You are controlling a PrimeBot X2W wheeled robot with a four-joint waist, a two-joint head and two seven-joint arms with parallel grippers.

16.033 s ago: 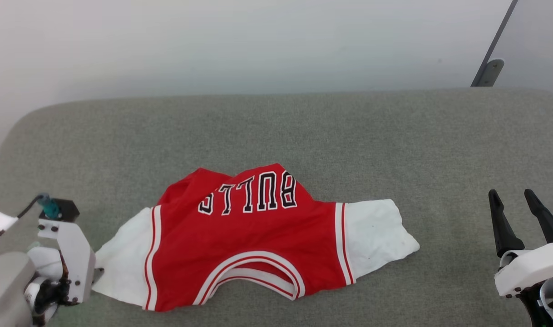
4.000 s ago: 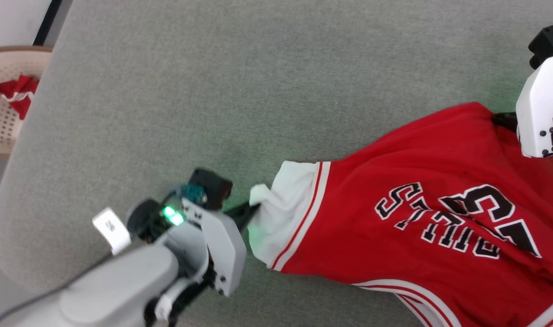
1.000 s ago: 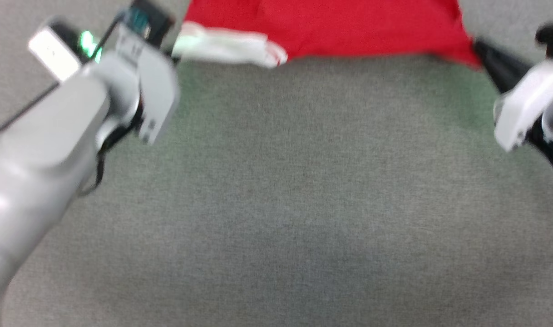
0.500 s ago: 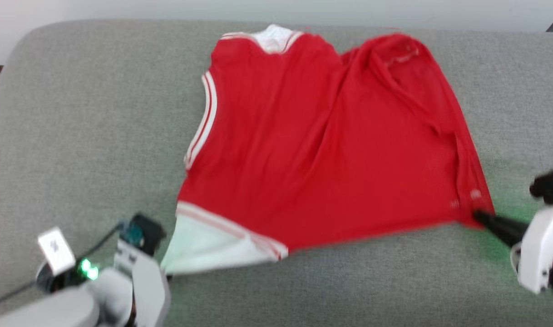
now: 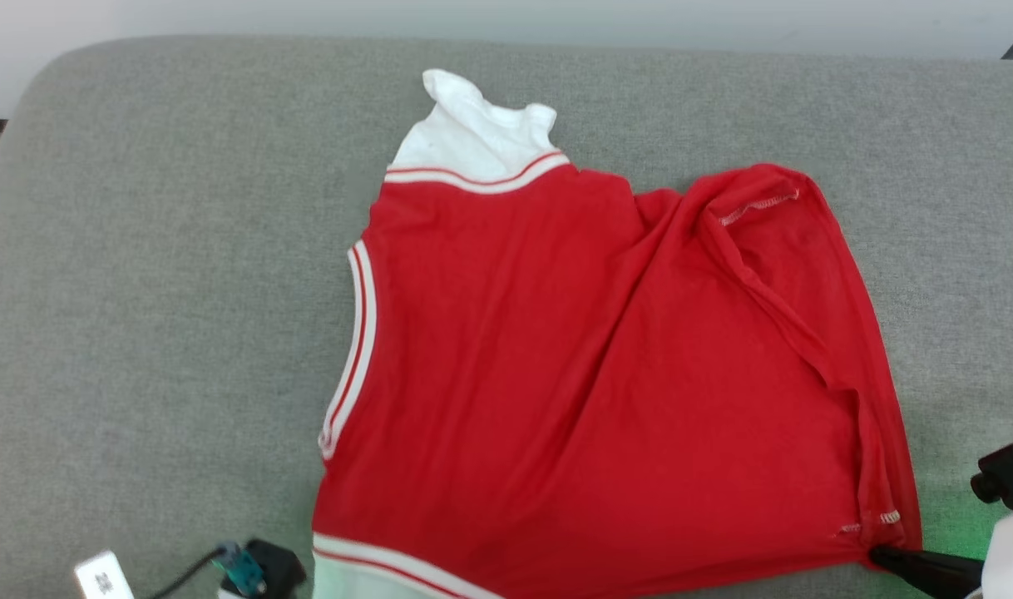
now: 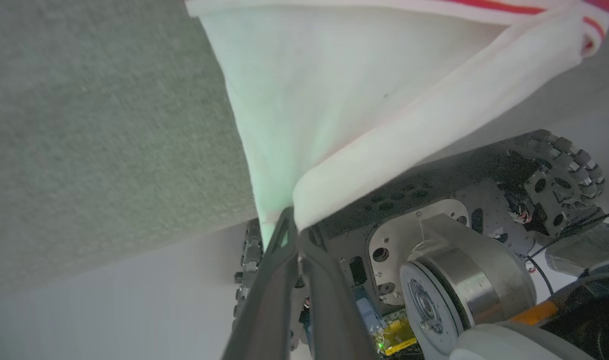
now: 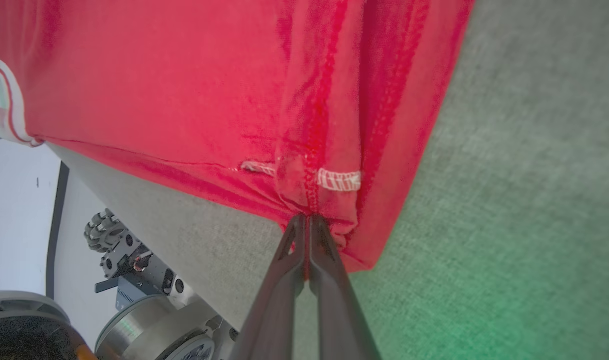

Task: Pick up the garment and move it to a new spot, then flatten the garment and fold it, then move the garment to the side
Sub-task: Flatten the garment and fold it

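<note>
Holding the near edge of the red shirt [image 5: 590, 374], both grippers are pinched tight on cloth. The left gripper [image 6: 292, 227] grips the tip of the white sleeve [image 6: 334, 100]. The right gripper [image 7: 308, 220] grips the red bottom corner [image 7: 314, 200] right at its seam.

The shirt lies on the grey table [image 5: 140, 291], spread away from the robot toward the far side. Its long way, from the neck side to the bottom edge, runs across from left to right. So the near side edge is stretched between the two grippers. Each gripper has its own end, so neither is nearer.

I think flattening comes next, and that turns on the far right corner [image 5: 756, 204]. It is folded over, with deep creases running down toward the right gripper. That corner is well apart from both grippers, but closer to the right one.

The letters are not on the side facing up, so they are likely face down. The near sleeve is cut off by the bottom edge of the head view. What lies under the folded corner is hidden.
</note>
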